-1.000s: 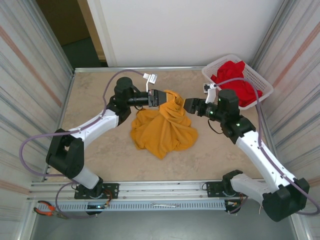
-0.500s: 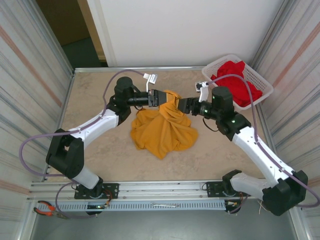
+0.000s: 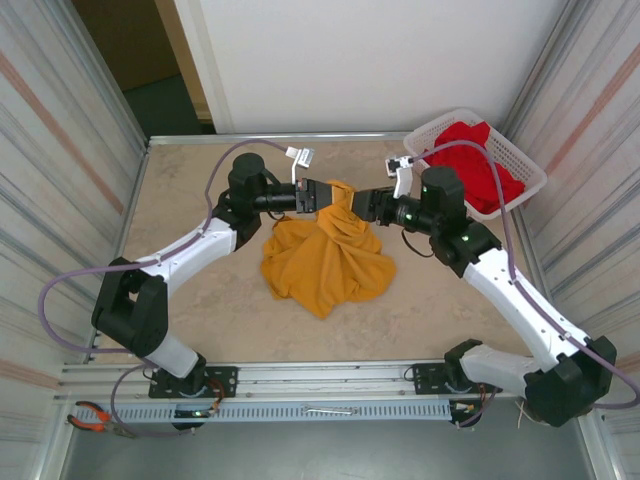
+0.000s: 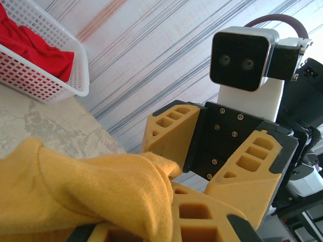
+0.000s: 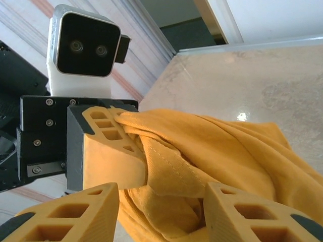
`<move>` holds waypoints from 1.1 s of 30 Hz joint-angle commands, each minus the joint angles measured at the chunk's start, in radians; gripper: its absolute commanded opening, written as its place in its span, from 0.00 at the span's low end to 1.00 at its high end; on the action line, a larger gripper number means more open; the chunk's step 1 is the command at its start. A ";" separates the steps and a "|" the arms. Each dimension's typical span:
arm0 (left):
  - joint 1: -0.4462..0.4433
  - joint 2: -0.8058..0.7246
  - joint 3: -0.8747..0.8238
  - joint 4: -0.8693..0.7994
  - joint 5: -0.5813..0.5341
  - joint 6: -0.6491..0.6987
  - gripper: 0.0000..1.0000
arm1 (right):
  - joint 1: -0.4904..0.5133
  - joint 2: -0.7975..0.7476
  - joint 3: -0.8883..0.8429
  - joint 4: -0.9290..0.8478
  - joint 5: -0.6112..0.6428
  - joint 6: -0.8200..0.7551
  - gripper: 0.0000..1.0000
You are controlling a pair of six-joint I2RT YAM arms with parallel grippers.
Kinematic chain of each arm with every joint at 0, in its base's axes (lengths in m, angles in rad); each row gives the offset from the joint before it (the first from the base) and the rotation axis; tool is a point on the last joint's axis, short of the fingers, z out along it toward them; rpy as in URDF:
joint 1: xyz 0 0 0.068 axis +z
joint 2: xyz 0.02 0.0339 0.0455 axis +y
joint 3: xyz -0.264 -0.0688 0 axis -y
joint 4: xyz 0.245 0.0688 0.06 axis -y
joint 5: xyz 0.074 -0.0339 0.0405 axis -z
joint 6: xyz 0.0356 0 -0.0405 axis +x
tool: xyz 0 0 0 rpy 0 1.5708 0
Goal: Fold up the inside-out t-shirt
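At mid-table, the left tool [image 3: 325, 197] grips the yellow t-shirt [image 3: 325, 265].

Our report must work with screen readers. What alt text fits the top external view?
A bunched yellow t-shirt on a table, its raised top pinched by the left gripper, with the right gripper open beside it. A red garment lies in a basket, far right.

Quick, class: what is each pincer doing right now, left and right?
Left pincer: closed, holding the mustard-yellow t-shirt.
Right pincer: open, straddling a fold of the t-shirt, not yet gripping.
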 commanded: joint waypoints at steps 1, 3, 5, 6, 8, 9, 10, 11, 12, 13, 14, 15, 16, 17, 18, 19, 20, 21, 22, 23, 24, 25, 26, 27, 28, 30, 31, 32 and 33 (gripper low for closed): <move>0.008 -0.028 0.028 0.026 0.026 0.019 0.00 | 0.010 0.022 0.038 0.028 -0.005 -0.017 0.39; 0.008 -0.029 0.027 0.027 0.025 0.016 0.00 | 0.009 0.027 0.040 0.027 0.006 -0.019 0.28; 0.008 -0.028 0.028 0.028 0.027 0.015 0.00 | 0.005 0.028 0.040 0.023 0.011 -0.020 0.13; 0.008 -0.029 0.029 0.026 0.028 0.017 0.00 | 0.003 0.027 0.045 0.019 0.011 -0.019 0.04; 0.008 -0.029 0.029 0.015 0.025 0.022 0.00 | -0.004 0.021 0.056 0.003 0.014 -0.021 0.00; 0.010 -0.030 0.029 0.000 0.018 0.032 0.00 | -0.007 0.015 0.065 -0.008 0.009 -0.022 0.00; 0.012 -0.029 0.031 -0.022 0.004 0.044 0.00 | -0.009 0.007 0.075 -0.015 0.003 -0.023 0.00; 0.017 -0.029 0.030 -0.062 -0.018 0.062 0.00 | -0.010 -0.002 0.088 -0.022 -0.002 -0.024 0.00; 0.023 -0.030 0.033 -0.104 -0.050 0.082 0.07 | -0.010 -0.009 0.105 -0.034 -0.012 -0.024 0.00; 0.030 -0.031 0.033 -0.137 -0.079 0.098 0.17 | -0.009 -0.018 0.119 -0.041 -0.021 -0.023 0.00; 0.038 -0.031 0.032 -0.163 -0.109 0.108 0.28 | -0.009 -0.025 0.137 -0.048 -0.038 -0.021 0.00; 0.050 -0.031 0.030 -0.182 -0.138 0.117 0.37 | -0.008 -0.033 0.153 -0.050 -0.050 -0.015 0.00; 0.061 -0.031 0.029 -0.196 -0.160 0.125 0.42 | -0.009 -0.039 0.168 -0.050 -0.061 -0.009 0.00; 0.073 -0.032 0.028 -0.210 -0.177 0.133 0.45 | -0.009 -0.046 0.180 -0.049 -0.070 0.000 0.00; 0.083 -0.035 0.029 -0.219 -0.194 0.140 0.48 | -0.009 -0.052 0.192 -0.045 -0.080 0.008 0.00; 0.091 -0.039 0.026 -0.231 -0.203 0.148 0.50 | -0.009 -0.058 0.198 -0.040 -0.089 0.015 0.00; 0.099 -0.048 0.023 -0.250 -0.215 0.157 0.51 | -0.009 -0.063 0.201 -0.031 -0.094 0.025 0.00; 0.103 -0.063 0.017 -0.262 -0.227 0.165 0.53 | -0.010 -0.067 0.203 -0.027 -0.096 0.029 0.00; 0.103 -0.081 0.009 -0.274 -0.239 0.176 0.53 | -0.010 -0.067 0.203 -0.028 -0.097 0.029 0.00; 0.102 -0.108 -0.005 -0.287 -0.261 0.185 0.54 | -0.011 -0.067 0.202 -0.032 -0.094 0.028 0.00; 0.098 -0.137 -0.024 -0.298 -0.284 0.196 0.56 | -0.013 -0.067 0.197 -0.034 -0.092 0.027 0.00; 0.092 -0.170 -0.039 -0.307 -0.307 0.204 0.56 | -0.016 -0.066 0.190 -0.034 -0.090 0.026 0.00; 0.082 -0.207 -0.055 -0.323 -0.335 0.219 0.57 | -0.018 -0.065 0.178 -0.032 -0.089 0.028 0.00; 0.067 -0.240 -0.065 -0.345 -0.364 0.237 0.58 | -0.022 -0.065 0.170 -0.029 -0.087 0.034 0.00; 0.044 -0.278 -0.073 -0.372 -0.402 0.261 0.59 | -0.027 -0.067 0.158 -0.022 -0.088 0.039 0.00; -0.006 -0.329 -0.076 -0.422 -0.471 0.305 0.61 | -0.030 -0.068 0.144 -0.019 -0.085 0.045 0.00; -0.033 -0.344 -0.076 -0.437 -0.495 0.319 0.62 | -0.033 -0.069 0.139 -0.017 -0.083 0.046 0.00; -0.060 -0.354 -0.073 -0.452 -0.515 0.331 0.62 | -0.035 -0.070 0.133 -0.017 -0.082 0.049 0.00; -0.083 -0.356 -0.071 -0.466 -0.532 0.344 0.62 | -0.038 -0.071 0.131 -0.017 -0.079 0.049 0.00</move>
